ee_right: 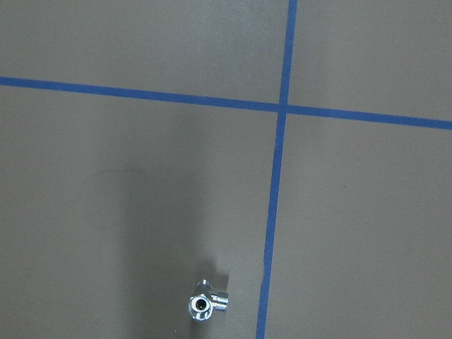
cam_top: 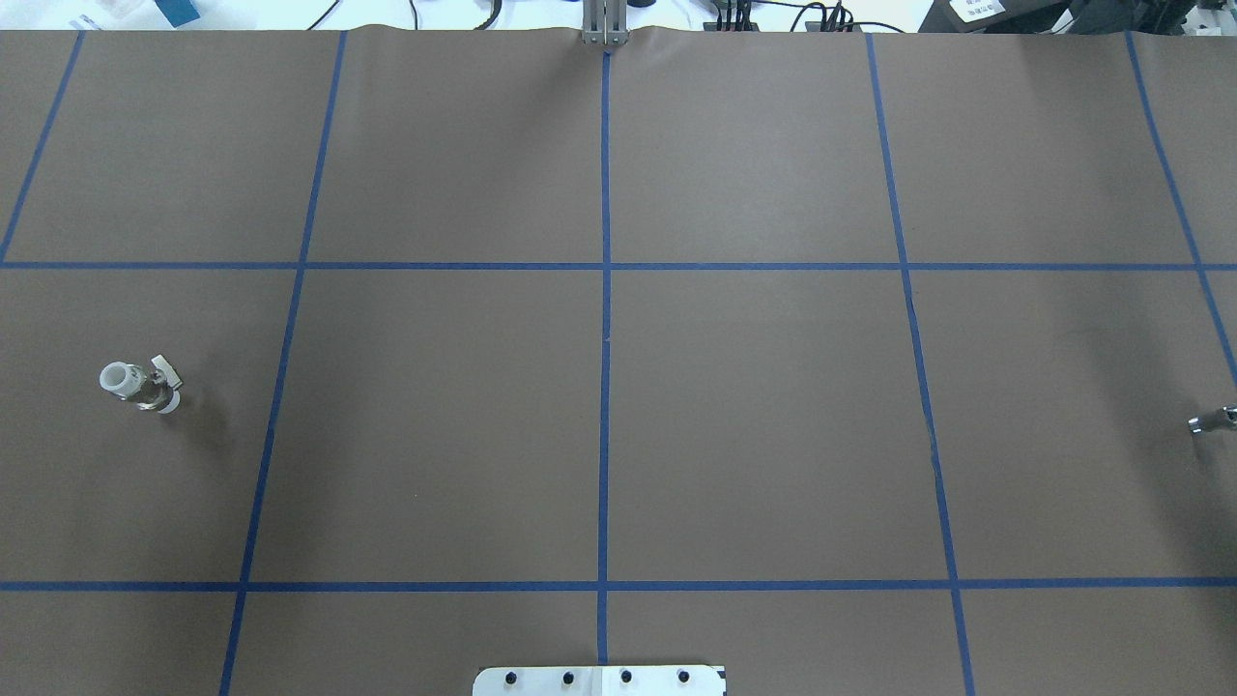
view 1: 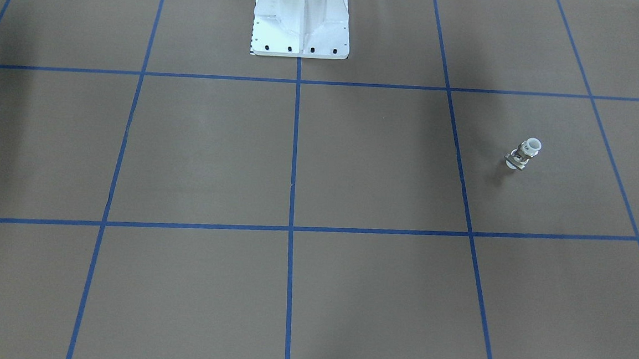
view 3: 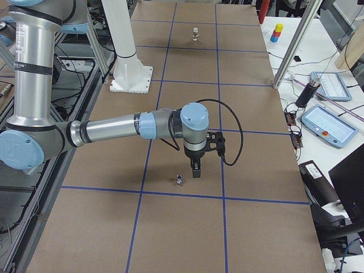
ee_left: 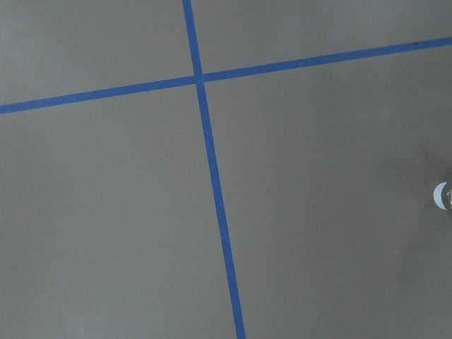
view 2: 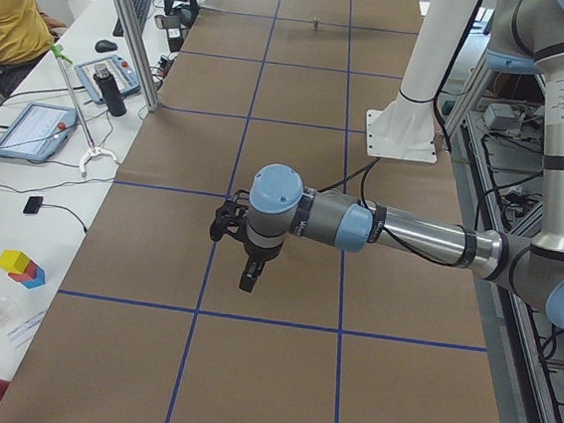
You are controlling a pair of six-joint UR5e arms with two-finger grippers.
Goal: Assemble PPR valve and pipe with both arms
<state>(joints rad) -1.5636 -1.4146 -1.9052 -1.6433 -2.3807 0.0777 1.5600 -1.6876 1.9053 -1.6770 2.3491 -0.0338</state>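
Note:
The PPR valve stands on the brown table on my left side, white collar up, with a metal middle. It also shows in the front view, far off in the right side view, and as a white sliver at the left wrist view's edge. The pipe, a short shiny stub with a dark bore, lies at the table's right end. My right gripper hangs well above and beside the pipe. My left gripper hangs over the left end. I cannot tell whether either is open or shut.
The white bolted pedestal stands at the robot's side of the table. Blue tape lines divide the brown surface. A side bench holds tablets, a bottle and an aluminium post; an operator sits there.

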